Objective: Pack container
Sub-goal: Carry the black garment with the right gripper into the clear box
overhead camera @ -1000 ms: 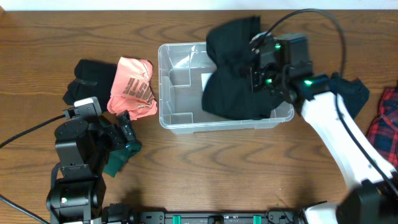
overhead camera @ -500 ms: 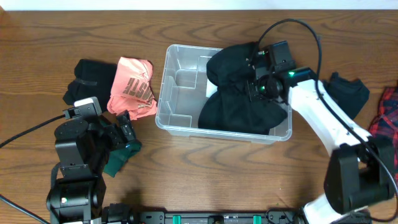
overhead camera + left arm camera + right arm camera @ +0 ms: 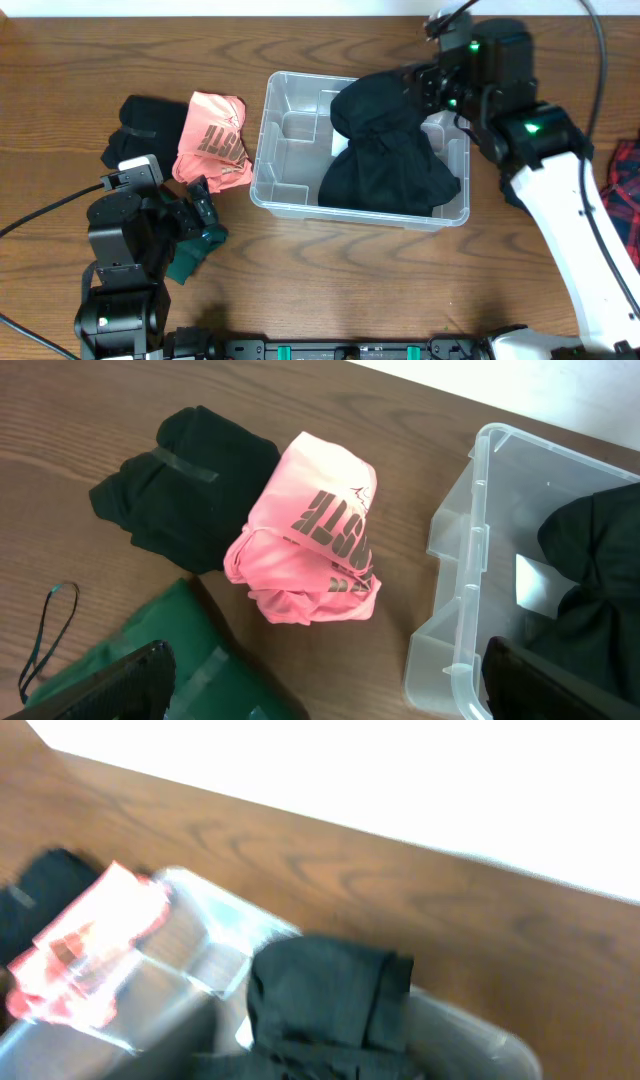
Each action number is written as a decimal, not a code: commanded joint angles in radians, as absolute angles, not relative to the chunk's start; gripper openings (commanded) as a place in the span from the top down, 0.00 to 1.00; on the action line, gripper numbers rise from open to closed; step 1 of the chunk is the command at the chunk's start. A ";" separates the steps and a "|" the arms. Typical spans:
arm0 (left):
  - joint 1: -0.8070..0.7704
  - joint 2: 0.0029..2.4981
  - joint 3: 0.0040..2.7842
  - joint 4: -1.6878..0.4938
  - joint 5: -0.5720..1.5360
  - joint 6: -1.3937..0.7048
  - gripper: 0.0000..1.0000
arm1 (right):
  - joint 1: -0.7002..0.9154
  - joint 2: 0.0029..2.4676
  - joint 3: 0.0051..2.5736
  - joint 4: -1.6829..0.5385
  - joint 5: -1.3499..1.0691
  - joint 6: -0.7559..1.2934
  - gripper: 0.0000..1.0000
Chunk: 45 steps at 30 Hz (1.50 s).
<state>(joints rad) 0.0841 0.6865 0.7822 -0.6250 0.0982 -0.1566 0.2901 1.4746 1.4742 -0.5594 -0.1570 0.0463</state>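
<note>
Right end effector (image 3: 428, 90) just beside black garment (image 3: 385, 160) in container (image 3: 260, 150), finger gap unclear

container (image 3: 285, 150): clear glossy plastic | table (image 3: 350, 280): grained wood | black garment (image 3: 385, 165): matt cloth

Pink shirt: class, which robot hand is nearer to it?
Left. The left hand is close beside the pink shirt; the right hand is across the container, over its far right end.
</note>
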 commanded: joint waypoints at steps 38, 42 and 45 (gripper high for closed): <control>0.083 0.685 0.804 -0.617 0.104 -0.150 0.02 | 0.369 2.064 1.801 -0.996 -0.027 -0.254 0.98; 0.083 0.685 0.804 -0.617 0.104 -0.150 0.02 | 0.430 2.069 1.764 -1.077 0.022 -0.371 0.96; 0.083 0.685 0.804 -0.617 0.104 -0.150 0.02 | 0.448 2.069 1.695 -1.013 0.022 -0.447 0.92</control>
